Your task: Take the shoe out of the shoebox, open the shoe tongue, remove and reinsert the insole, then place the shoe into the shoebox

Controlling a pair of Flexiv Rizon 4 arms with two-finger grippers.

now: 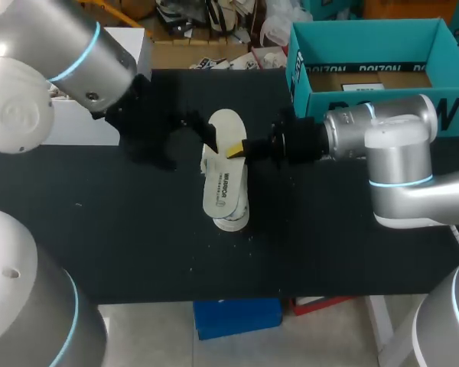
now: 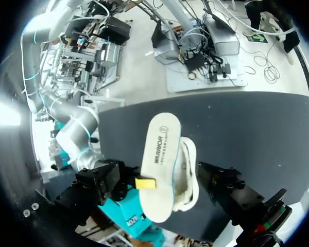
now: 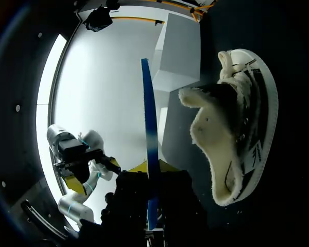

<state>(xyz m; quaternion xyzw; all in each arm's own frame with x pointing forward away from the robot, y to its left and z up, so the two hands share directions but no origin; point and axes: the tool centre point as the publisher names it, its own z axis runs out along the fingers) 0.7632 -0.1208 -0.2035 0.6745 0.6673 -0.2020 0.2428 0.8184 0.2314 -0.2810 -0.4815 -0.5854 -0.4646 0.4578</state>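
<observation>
A white insole [image 1: 222, 177] is hanging just above a white, fleece-lined shoe [image 1: 232, 219], with the open teal shoebox [image 1: 382, 98] standing near.

Flat overhead light fills the head view. The black desk [image 1: 138, 245] swallows nearly all shadow, while the white insole [image 1: 223, 172] and the left arm [image 1: 23, 99], close to the camera, run soft and nearly blown out. The left wrist view bows hard toward its black rim, with a flare burning at one side. In the right wrist view a washed-out bright backdrop silhouettes the insole's thin edge; the shoe [image 3: 237, 128] shows crisp fleece.
</observation>
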